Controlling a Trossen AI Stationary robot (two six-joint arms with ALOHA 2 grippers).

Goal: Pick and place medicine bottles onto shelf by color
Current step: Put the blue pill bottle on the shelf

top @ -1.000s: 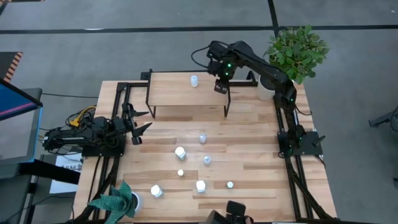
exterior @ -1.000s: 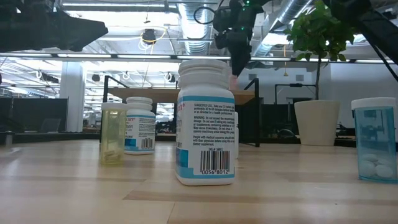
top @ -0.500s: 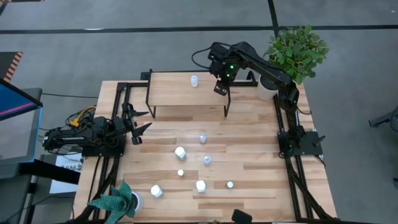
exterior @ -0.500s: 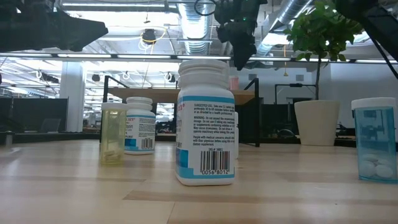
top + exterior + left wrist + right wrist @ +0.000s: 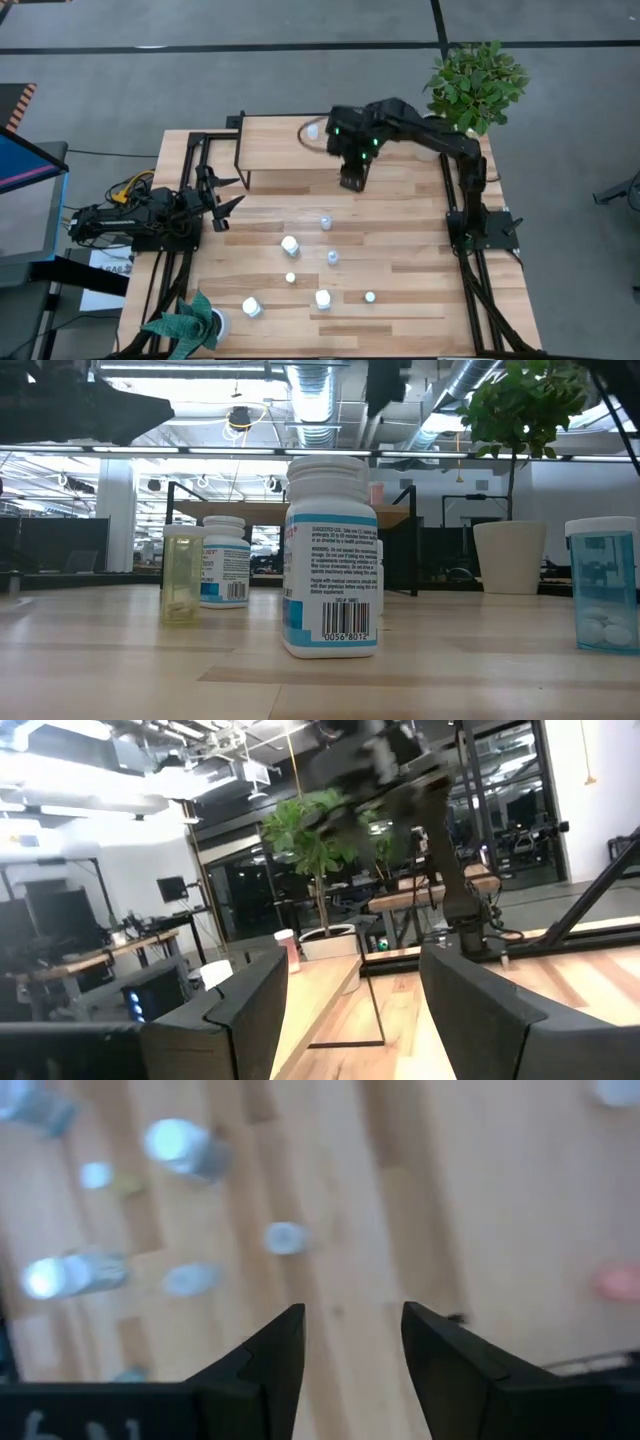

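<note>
The shelf [image 5: 280,150] stands at the table's far side. A white-topped bottle [image 5: 313,130] stands on it, and in the low view a small pink bottle [image 5: 376,493] does too. Several medicine bottles stand on the tabletop, among them a white-capped one [image 5: 290,245] and a small pale one [image 5: 325,222]. My right gripper [image 5: 350,182] is open and empty, high over the shelf's near edge, pointing down; its wrist view [image 5: 350,1325] looks down on the bottles [image 5: 285,1238]. My left gripper [image 5: 225,195] is open and empty at the table's left edge.
A plant in a white pot [image 5: 475,85] stands at the far right corner, another plant [image 5: 190,325] at the near left. In the low view a large white bottle [image 5: 332,555], a yellowish one [image 5: 181,573] and a pale-blue one [image 5: 603,585] stand close to the camera.
My right gripper has risen and gone from over the shelf's right part toward the table's near edge and a little left, now over the shelf's near edge. The pink bottle stays standing on the shelf.
</note>
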